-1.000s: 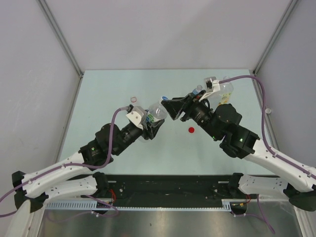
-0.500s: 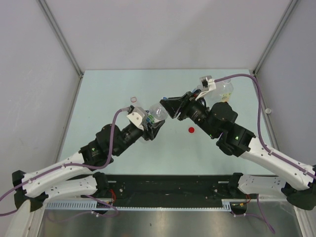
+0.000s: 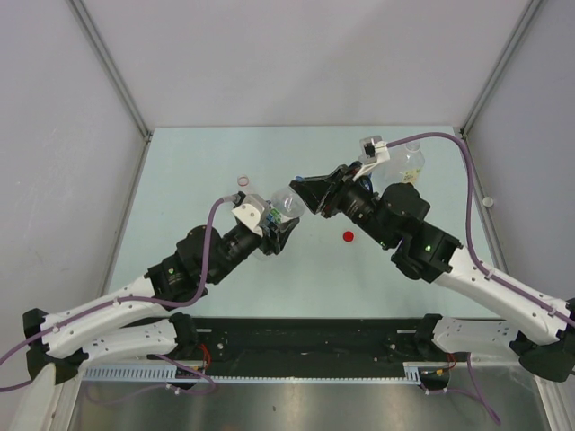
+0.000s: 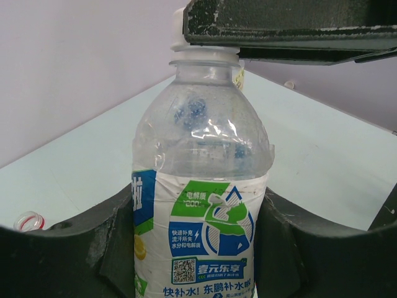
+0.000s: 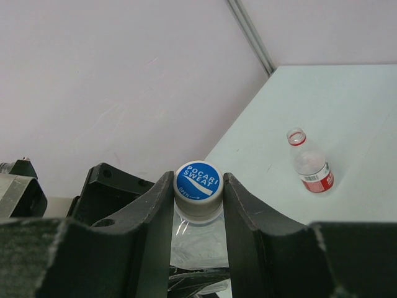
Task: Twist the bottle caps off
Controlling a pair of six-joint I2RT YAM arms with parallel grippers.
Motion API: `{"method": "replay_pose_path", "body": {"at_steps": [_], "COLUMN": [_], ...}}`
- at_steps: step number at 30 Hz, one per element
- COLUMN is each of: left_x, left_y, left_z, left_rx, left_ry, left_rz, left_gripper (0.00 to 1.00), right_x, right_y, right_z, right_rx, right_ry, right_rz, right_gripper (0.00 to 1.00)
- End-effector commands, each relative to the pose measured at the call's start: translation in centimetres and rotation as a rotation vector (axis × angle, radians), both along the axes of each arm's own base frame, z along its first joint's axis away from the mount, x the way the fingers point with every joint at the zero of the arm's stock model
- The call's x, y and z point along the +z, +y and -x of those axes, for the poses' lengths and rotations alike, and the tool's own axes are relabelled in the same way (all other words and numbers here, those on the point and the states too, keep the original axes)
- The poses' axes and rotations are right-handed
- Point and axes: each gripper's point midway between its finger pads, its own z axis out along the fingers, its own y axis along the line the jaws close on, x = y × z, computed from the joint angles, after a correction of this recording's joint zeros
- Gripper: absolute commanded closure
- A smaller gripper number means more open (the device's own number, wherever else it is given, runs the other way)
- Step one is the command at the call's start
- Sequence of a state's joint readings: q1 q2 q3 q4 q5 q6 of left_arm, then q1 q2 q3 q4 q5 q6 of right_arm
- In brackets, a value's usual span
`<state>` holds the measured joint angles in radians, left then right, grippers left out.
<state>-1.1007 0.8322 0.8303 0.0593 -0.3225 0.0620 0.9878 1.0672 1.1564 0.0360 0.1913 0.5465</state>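
Note:
My left gripper (image 3: 277,224) is shut on the white-and-blue-labelled bottle (image 3: 282,208) and holds it tilted above the table. In the left wrist view the bottle (image 4: 201,205) fills the gap between the jaws (image 4: 201,254). Its white cap (image 5: 198,182) has a blue printed top. My right gripper (image 5: 198,194) is shut on that cap, one finger pressing each side. From above, the right gripper (image 3: 305,192) meets the bottle's neck. A loose red cap (image 3: 348,237) lies on the table. The small red-labelled bottle (image 5: 308,162) stands open.
The small red-labelled bottle shows in the top view (image 3: 243,182) at the back left of the arms. Clear bottles (image 3: 411,162) stand at the back right, partly hidden behind the right wrist. Grey walls close in the table (image 3: 198,162) on three sides.
My right gripper has moved a little left onto the bottle's cap and its wrist has shifted left. The left arm and bottle have barely moved.

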Motion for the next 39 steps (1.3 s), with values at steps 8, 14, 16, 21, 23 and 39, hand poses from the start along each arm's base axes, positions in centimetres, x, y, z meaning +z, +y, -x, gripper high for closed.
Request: {"method": "replay_pose_path", "body": {"at_steps": [8, 14, 16, 21, 23, 39], "left_x": [1.6, 2.5, 3.1, 4.4, 4.1, 6.1], "left_y": [-0.2, -1.2, -1.7, -3.6, -4.1, -5.2], "left_z": [0.5, 2.5, 3.8, 8.7, 9.3, 12.7], "left_rx": [-0.022, -0.151, -0.236, -0.603, -0.681, -1.212], "left_ry": [-0.034, -0.043, -0.046, -0.005, 0.043, 0.233], "left_rz": [0.042, 0.064, 0.082, 0.109, 0.111, 0.150], "left_gripper": [1.00, 1.00, 1.00, 1.00, 1.00, 1.00], "right_x": [1.0, 2.8, 3.0, 3.1, 3.4, 2.9], "right_y": [0.2, 0.8, 0.8, 1.4, 1.2, -1.2], "right_z": [0.9, 4.5, 5.4, 9.5, 11.6, 19.4], "right_rx": [0.052, 0.239, 0.286, 0.508, 0.610, 1.025], "right_ry": [-0.043, -0.204, -0.240, -0.365, -0.420, -0.538], "right_rz": [0.018, 0.037, 0.048, 0.080, 0.077, 0.059], "right_gripper": [1.00, 1.00, 1.00, 1.00, 1.00, 1.00]}}
